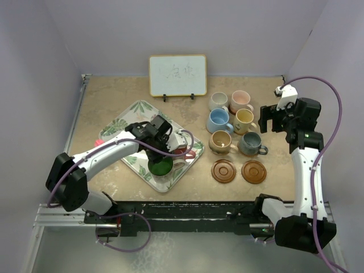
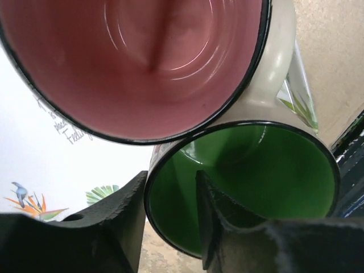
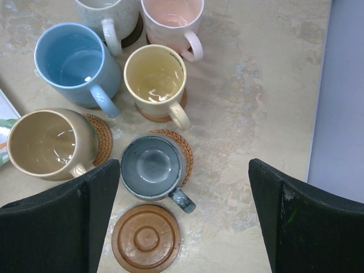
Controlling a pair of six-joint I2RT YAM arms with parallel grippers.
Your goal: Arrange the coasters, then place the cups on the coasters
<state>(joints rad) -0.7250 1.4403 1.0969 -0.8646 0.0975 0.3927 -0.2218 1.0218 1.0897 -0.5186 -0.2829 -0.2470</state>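
On the leaf-patterned tray [image 1: 135, 110] stand a green cup [image 1: 160, 166] and a red cup [image 1: 187, 152]. My left gripper [image 1: 158, 154] reaches down over the green cup [image 2: 256, 170]. One finger is outside its wall and one inside, with a gap still showing, and it is closing. The red cup [image 2: 142, 57] touches it behind. Several cups stand on coasters at the right: off-white [image 1: 218, 100], pink [image 1: 240, 100], blue [image 1: 218, 120], yellow [image 1: 245, 118], tan [image 1: 220, 141], grey [image 1: 251, 143]. Two bare coasters [image 1: 223, 170] [image 1: 253, 171] lie in front. My right gripper [image 1: 272, 119] hovers wide open above the grey cup [image 3: 151, 166].
A small whiteboard [image 1: 177, 74] stands at the back of the table. The walls close in on the left, right and back. The tray's edge [image 3: 4, 111] shows just left of the tan cup [image 3: 48, 142]. One bare coaster [image 3: 146, 237] lies below the grey cup.
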